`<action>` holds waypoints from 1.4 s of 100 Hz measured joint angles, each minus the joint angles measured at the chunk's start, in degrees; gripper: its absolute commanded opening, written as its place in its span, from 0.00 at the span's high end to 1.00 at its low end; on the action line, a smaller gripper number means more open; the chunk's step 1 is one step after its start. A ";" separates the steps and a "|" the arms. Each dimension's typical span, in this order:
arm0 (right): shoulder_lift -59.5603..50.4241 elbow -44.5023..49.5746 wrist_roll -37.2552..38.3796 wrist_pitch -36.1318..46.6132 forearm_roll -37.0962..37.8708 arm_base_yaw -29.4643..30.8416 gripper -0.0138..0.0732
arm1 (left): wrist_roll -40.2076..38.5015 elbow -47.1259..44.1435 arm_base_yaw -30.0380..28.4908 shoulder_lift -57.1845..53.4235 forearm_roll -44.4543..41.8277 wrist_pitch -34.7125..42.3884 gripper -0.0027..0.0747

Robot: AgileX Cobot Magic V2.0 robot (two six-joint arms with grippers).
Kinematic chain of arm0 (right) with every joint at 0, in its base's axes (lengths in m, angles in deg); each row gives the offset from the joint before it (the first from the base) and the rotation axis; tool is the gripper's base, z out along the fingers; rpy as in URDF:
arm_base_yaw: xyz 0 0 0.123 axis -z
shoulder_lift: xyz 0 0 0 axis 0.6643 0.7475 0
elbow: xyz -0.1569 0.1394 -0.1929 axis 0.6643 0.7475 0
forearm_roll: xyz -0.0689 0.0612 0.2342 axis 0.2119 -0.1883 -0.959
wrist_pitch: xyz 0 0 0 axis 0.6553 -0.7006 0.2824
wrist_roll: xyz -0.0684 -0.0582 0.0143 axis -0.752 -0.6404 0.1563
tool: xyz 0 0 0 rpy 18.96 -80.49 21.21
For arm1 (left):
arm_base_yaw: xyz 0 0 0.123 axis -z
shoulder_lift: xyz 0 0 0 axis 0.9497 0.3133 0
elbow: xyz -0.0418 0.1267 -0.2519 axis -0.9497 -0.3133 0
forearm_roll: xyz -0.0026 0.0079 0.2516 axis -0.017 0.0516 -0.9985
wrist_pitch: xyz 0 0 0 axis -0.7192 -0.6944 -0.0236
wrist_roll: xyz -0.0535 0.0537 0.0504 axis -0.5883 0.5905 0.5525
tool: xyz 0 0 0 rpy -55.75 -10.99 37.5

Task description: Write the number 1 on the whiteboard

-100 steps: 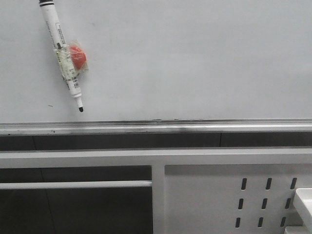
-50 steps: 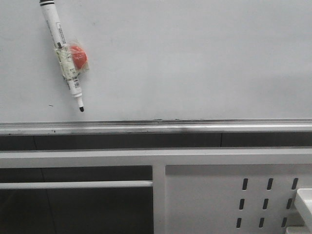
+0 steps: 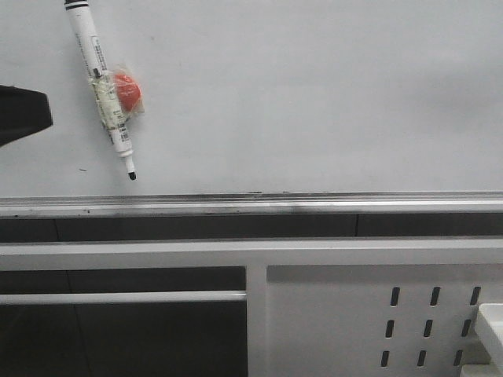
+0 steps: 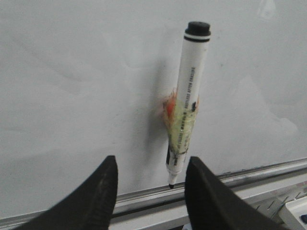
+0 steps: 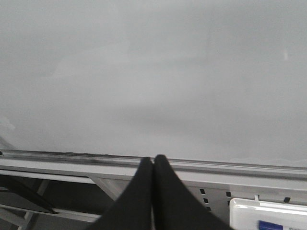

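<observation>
The whiteboard (image 3: 314,94) fills the upper front view, with its silver tray rail (image 3: 251,206) along the lower edge. No number 1 stroke shows on it, only a tiny dark speck (image 3: 82,170). A white marker pen (image 3: 102,86), uncapped with its tip down, hangs on the board, taped to a red magnet (image 3: 126,90). My left gripper (image 4: 152,160) is open and empty, short of the marker (image 4: 189,96), whose tip shows between the jaws. One dark finger (image 3: 23,114) shows at the front view's left edge. My right gripper (image 5: 153,159) is shut and empty, facing the bare board (image 5: 153,72).
Below the rail are a white frame bar (image 3: 118,298) and a white metal panel with slot holes (image 3: 354,314). A white tray (image 3: 491,322) sits at the lower right; it also shows in the right wrist view (image 5: 268,211), with a blue object (image 5: 283,225) in it.
A dark part of my left gripper has come into the front view at the left edge, level with the marker. The marker has not moved.
</observation>
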 measured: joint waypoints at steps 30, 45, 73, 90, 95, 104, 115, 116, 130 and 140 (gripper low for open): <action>0.00 -0.13 -0.11 0.37 0.00 -0.59 0.93 | -12.53 0.83 0.86 20.86 -2.69 15.63 0.58; 0.00 -0.13 -0.13 1.07 0.00 -0.59 0.93 | -17.68 2.31 0.86 25.76 -3.84 15.92 0.58; 0.00 -0.13 -0.13 1.97 0.00 -0.59 0.93 | -18.53 6.66 0.86 26.03 -4.68 16.25 0.58; 0.00 -0.13 -0.13 2.60 0.00 -0.59 0.93 | -18.53 8.20 0.86 26.03 -4.82 16.29 0.58; 0.00 -0.13 -0.13 2.60 0.00 -0.59 0.93 | -18.53 8.48 0.86 26.17 -4.82 16.29 0.59; 0.00 -0.13 -0.13 2.72 0.00 -0.59 0.93 | -18.53 8.60 0.86 26.29 -4.82 16.39 0.66; 0.00 -0.13 -0.13 2.81 0.00 -0.59 0.93 | -18.53 8.60 0.86 26.51 -4.82 16.39 0.97; 0.00 -0.13 -0.13 2.81 0.00 -0.59 0.93 | -18.53 8.60 0.86 26.51 -4.82 16.39 0.99; 0.00 -0.13 -0.13 2.81 0.00 -0.59 0.93 | -18.31 8.60 0.86 26.51 -4.89 16.39 0.99; 0.00 -0.13 -0.13 2.81 0.00 -0.59 0.93 | -18.21 8.60 0.86 26.51 -4.89 16.39 0.99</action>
